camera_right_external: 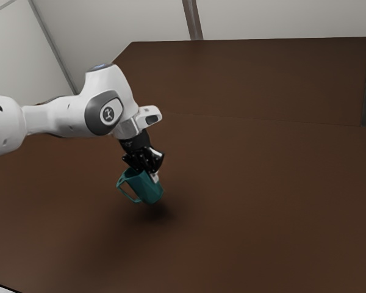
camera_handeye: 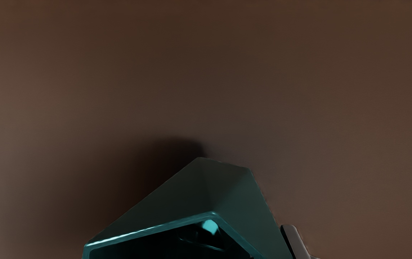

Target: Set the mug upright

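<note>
I see the mug (camera_right_external: 145, 188) tilted above the table (camera_right_external: 250, 201), the pincer (camera_right_external: 151, 174) apparently closed on 1 side wall (camera_handeye: 243, 205). It should be light and stiff, perhaps slippery; this wall gives good hold.

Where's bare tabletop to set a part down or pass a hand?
Table: bare from the mug out to the exterior view's right, plus the near stretch in front of the mug's shadow. Crowded: around the tilted mug and the jaws on it, and under the arm at the exterior view's left.
</note>
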### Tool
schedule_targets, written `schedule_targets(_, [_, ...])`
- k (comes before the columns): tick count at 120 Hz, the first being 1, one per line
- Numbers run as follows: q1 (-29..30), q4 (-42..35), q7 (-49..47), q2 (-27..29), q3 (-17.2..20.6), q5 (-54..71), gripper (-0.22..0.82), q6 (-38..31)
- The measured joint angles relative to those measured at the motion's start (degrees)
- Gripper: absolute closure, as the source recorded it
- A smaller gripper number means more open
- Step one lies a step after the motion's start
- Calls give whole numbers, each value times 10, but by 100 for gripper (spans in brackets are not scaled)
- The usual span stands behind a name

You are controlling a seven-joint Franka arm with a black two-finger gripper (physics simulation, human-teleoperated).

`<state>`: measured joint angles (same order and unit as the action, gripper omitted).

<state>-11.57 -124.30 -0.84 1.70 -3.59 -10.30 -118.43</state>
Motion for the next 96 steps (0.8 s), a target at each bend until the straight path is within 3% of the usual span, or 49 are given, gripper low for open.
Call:
schedule_targets(27, [19, -1, -14, -2, 1, 97, 78, -44])
schedule_targets(68, [46, -9, -28, -37, 1, 122, 78, -79])
schedule_targets(96, [13, -8, -34, -63, 1, 123, 78, -102])
